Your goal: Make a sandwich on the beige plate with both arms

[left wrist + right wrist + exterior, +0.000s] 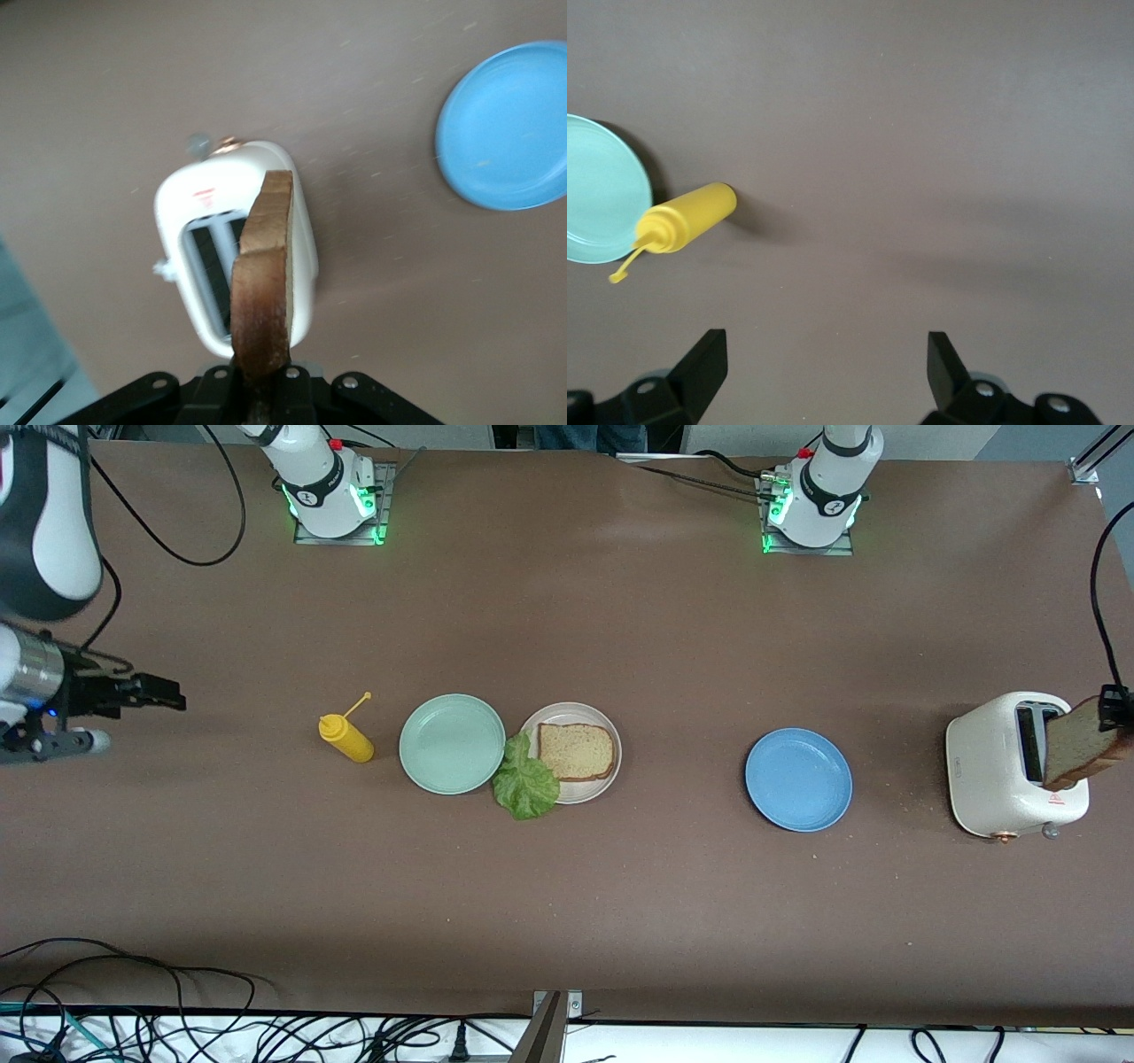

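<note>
Beige plate (602, 731) with one bread slice (576, 751), lettuce (526, 784) overhanging.

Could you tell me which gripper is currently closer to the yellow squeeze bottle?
The right. The right gripper hovers open toward the bottle's end of the table; the left gripper holds a bread slice over the toaster.

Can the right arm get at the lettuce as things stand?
Probably yes. The right gripper is open and empty over bare table at its end; the lettuce lies uncovered against the beige plate, with only the yellow bottle and green plate between.

Even, bright overhead light — soft shadows, left wrist view slightly blurred.
</note>
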Robot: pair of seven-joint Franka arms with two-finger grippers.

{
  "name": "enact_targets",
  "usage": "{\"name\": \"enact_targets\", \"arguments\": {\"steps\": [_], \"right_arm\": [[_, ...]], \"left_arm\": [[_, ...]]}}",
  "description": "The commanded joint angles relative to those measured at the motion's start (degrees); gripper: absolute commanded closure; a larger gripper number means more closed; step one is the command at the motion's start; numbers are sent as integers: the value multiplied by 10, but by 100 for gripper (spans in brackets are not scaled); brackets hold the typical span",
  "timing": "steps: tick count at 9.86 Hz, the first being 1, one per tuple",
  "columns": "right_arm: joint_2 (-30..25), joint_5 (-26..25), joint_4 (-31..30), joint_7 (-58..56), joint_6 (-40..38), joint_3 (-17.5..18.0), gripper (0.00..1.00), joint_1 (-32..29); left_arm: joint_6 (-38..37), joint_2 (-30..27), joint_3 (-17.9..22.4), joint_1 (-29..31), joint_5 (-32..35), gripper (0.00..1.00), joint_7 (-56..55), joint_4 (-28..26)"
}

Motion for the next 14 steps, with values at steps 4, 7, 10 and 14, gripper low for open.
{"name": "enact_targets", "arguments": {"steps": [4, 7, 10, 14], "right_arm": [[-102, -11, -65, 3, 9, 14, 0, -70], [-100, -12, -37, 12, -16, 16, 0, -68], [-91, -34, -16, 21, -12, 44, 0, -53], [-91, -40, -11, 30, -12, 57, 0, -53]], "left_arm": [[-107, 10, -14, -27, -214, 100, -69, 10], [-107, 54, -58, -63, -374, 100, -163, 6], [-100, 103, -122, -66, -465, 100, -166, 6], [39, 132, -125, -160, -536, 100, -220, -15]]}}
